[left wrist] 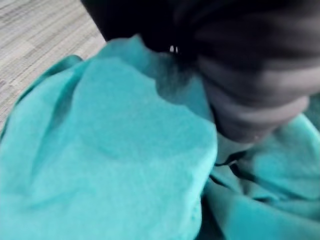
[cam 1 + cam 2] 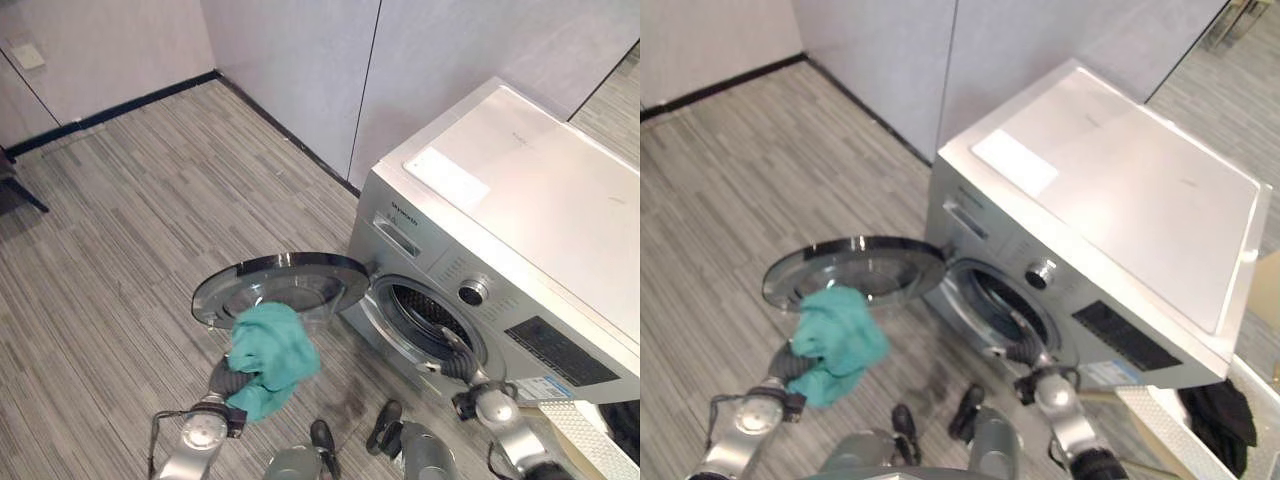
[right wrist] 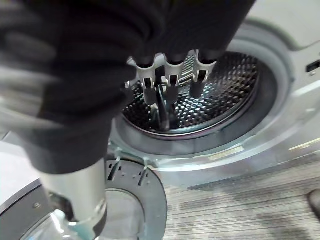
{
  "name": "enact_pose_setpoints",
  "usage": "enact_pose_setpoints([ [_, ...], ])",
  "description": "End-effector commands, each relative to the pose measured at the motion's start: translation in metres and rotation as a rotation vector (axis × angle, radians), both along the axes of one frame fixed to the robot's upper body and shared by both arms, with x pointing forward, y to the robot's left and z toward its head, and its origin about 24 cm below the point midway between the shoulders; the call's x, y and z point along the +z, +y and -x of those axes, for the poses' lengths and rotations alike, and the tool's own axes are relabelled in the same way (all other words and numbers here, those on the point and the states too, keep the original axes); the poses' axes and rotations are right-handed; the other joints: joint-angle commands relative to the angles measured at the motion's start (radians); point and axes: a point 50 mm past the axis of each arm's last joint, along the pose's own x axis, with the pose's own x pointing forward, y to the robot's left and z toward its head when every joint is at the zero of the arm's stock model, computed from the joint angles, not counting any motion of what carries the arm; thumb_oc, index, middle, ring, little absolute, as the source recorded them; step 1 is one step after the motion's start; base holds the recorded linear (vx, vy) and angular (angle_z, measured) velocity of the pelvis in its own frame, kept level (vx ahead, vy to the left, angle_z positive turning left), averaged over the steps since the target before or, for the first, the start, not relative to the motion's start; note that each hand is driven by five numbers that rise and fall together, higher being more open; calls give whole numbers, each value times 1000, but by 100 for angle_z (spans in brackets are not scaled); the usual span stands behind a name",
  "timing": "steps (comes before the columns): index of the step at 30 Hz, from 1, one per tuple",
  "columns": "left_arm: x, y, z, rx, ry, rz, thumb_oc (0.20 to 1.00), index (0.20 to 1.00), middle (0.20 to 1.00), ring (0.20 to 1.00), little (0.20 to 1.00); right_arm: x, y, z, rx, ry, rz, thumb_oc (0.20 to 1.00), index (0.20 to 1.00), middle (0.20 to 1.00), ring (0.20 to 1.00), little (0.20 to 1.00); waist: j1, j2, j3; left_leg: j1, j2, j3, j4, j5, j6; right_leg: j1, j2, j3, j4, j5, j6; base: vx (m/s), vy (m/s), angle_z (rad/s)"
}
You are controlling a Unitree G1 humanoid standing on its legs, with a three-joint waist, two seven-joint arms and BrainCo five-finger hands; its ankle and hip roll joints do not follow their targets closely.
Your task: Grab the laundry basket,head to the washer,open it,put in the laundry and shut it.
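Observation:
A silver front-loading washer point(image 2: 520, 180) stands at the right, its round glass door point(image 2: 285, 285) swung wide open to the left. The steel drum point(image 3: 220, 85) looks bare inside. My left hand point(image 2: 232, 382) is lifted in front of the open door with a teal cloth point(image 2: 270, 355) bunched over it, covering the hand past the dark wrist cover point(image 1: 250, 85). My right hand point(image 2: 458, 366) is at the lower rim of the drum opening, its fingers point(image 3: 167, 75) straight and loose, pointing into the drum and holding nothing.
A white perforated laundry basket point(image 2: 1160, 425) sits raised off the floor at the lower right beside the washer, with dark clothes point(image 2: 1220, 415) in it. Grey wall panels stand behind the washer. Striped carpet stretches to the left. A dark furniture leg point(image 2: 15, 185) shows at the far left.

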Motion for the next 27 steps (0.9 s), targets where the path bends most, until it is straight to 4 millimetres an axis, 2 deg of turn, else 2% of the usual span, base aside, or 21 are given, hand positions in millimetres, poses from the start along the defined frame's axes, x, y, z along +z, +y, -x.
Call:
enact_pose_setpoints([
  [1, 26, -9, -25, -93, -155, -12, 200, 200, 200, 200, 200, 11, -25, -5, -14, -54, 79, 1000, 1000, 1000, 1000, 1000, -13, -36, -20, -15, 172, -8, 104, 12, -120, 198, 0, 40, -217, 4, 37, 176, -220, 9],
  [2, 23, -12, -23, -95, -144, -4, 200, 200, 200, 200, 200, 13, -28, -3, -15, -56, 84, 1000, 1000, 1000, 1000, 1000, -15, -33, -17, -25, 203, -27, 182, 26, -131, 220, 22, 67, -234, -2, 16, 110, -107, 0],
  [3, 23, -12, -23, -95, -144, -3, 200, 200, 200, 200, 200, 13, -28, -3, -15, -56, 85, 1000, 1000, 1000, 1000, 1000, -14, -32, -16, -26, 206, -27, 187, 24, -133, 221, 25, 67, -235, -2, 14, 93, -52, -30],
  [4, 22, -14, -22, -92, -144, 5, 200, 200, 200, 200, 200, 14, -29, -4, -10, -57, 91, 1000, 1000, 1000, 1000, 1000, -10, -26, -12, -37, 203, -70, 208, 37, -137, 228, 37, 85, -241, -8, 8, 41, 26, -72],
  [5, 21, -17, -22, -92, -141, 15, 200, 200, 200, 200, 200, 14, -28, -5, -4, -58, 92, 1000, 1000, 1000, 1000, 1000, -3, -23, -10, -50, 189, -131, 204, 43, -138, 232, 44, 108, -244, -13, 4, -12, 61, -69],
  [6, 20, -20, -23, -91, -142, 26, 200, 200, 200, 200, 200, 15, -29, -6, -3, -62, 92, 1000, 1000, 1000, 1000, 1000, 1, -26, -6, -69, 164, -175, 180, 55, -125, 224, 39, 121, -250, 4, 1, -11, 98, -57],
  [7, 19, -23, -24, -91, -144, 34, 200, 200, 200, 200, 200, 16, -29, -6, -3, -65, 91, 1000, 1000, 1000, 1000, 1000, 5, -27, -5, -78, 139, -230, 153, 40, -125, 223, 39, 146, -254, 7, 6, -1, 113, -84],
  [8, 19, -24, -24, -90, -145, 39, 200, 200, 200, 200, 200, 16, -30, -7, -8, -68, 91, 1000, 1000, 1000, 1000, 1000, 8, -28, -4, -87, 120, -278, 125, 35, -129, 224, 40, 172, -260, 10, 13, 74, 139, -100],
  [10, 19, -28, -28, -92, -150, 44, 200, 200, 200, 200, 200, 18, -33, -9, -26, -79, 93, 1000, 1000, 1000, 1000, 1000, 16, -22, 1, -128, 78, -373, 64, 77, -145, 218, 45, 214, -264, 25, 23, 73, 167, -87],
  [11, 19, -29, -28, -92, -156, 52, 200, 200, 200, 200, 200, 17, -31, -10, -21, -76, 89, 1000, 1000, 1000, 1000, 1000, 18, -16, 3, -110, 67, -409, 27, 68, -146, 212, 52, 244, -249, 19, 29, 59, 185, -112],
  [13, 18, -31, -30, -107, -149, 44, 200, 200, 200, 200, 200, 14, -32, -7, -26, -59, 89, 1000, 1000, 1000, 1000, 1000, 1, -11, -4, -96, 66, -408, -2, 76, -140, 199, 45, 263, -239, 18, 42, 35, 224, -114],
  [15, 19, -30, -30, -115, -150, 30, 200, 200, 200, 200, 200, 14, -30, -8, -22, -57, 84, 1000, 1000, 1000, 1000, 1000, -10, -8, -6, -82, 58, -378, -11, 71, -120, 171, 32, 306, -216, 27, 56, 23, 292, -21],
  [19, 24, -19, -33, -104, -164, -11, 200, 200, 200, 200, 200, 12, -22, -12, -2, -47, 77, 1000, 1000, 1000, 1000, 1000, -7, -13, 14, -48, 65, -276, -27, 57, -91, 100, 8, 337, -154, 59, 89, -38, 197, -107],
  [21, 26, -13, -33, -92, -168, -30, 200, 200, 200, 200, 200, 9, -18, -11, 9, -37, 73, 1000, 1000, 1000, 1000, 1000, -4, -16, 26, -25, 69, -219, -32, 44, -82, 75, -16, 297, -131, 80, 106, -65, 112, -136],
  [23, 29, -9, -34, -67, -183, -31, 200, 200, 200, 200, 200, 11, -15, -14, 23, -44, 73, 1000, 1000, 1000, 1000, 1000, 7, -20, 38, 7, 80, -153, -35, 27, -79, 71, -61, 189, -147, 104, 110, -25, 19, -137],
  [24, 29, -9, -34, -67, -183, -31, 200, 200, 200, 200, 200, 11, -15, -14, 23, -44, 73, 1000, 1000, 1000, 1000, 1000, 7, -20, 38, 8, 81, -153, -36, 27, -79, 72, -61, 189, -148, 105, 110, -5, -38, -99],
  [26, 29, -9, -35, -60, -188, -28, 200, 200, 200, 200, 200, 12, -15, -15, 23, -47, 75, 1000, 1000, 1000, 1000, 1000, 6, -21, 37, 26, 87, -122, -54, 27, -83, 70, -68, 144, -191, 125, 106, 66, -63, -79],
  [27, 29, -10, -35, -54, -190, -23, 200, 200, 200, 200, 200, 12, -16, -15, 16, -47, 76, 1000, 1000, 1000, 1000, 1000, 3, -12, 37, 47, 97, -122, -61, 3, -91, 62, -63, 140, -203, 121, 118, 145, -106, -67],
])
